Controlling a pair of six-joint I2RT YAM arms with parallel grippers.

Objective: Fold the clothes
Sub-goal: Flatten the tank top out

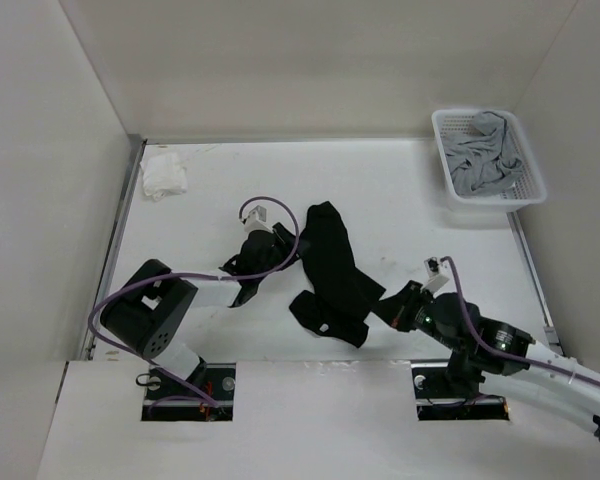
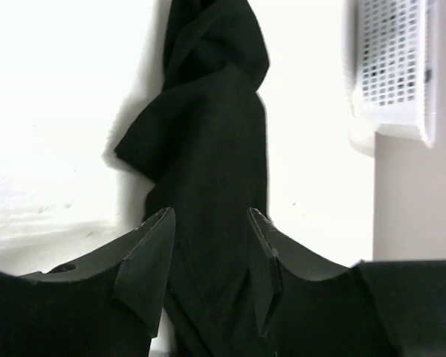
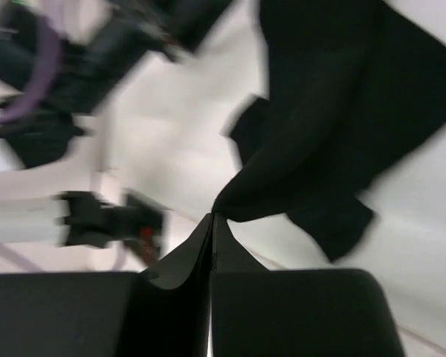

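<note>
Top external view: your black short-sleeved soft fabric garment (image 1: 330, 270) lies bunched on the white table (image 1: 400, 190); the right gripper (image 1: 382, 305) pinches its near edge, the left gripper (image 1: 290, 250) gapes astride it. Likely limp and light; grab the hems.

Right wrist view is smeared pretty bad, the left arm (image 3: 126, 41) back there is just dark streaks, and from the left wrist the plain black soft fabric garment (image 2: 208, 149) and the white plastic mesh basket (image 2: 390, 67) both run off the top edge.
</note>
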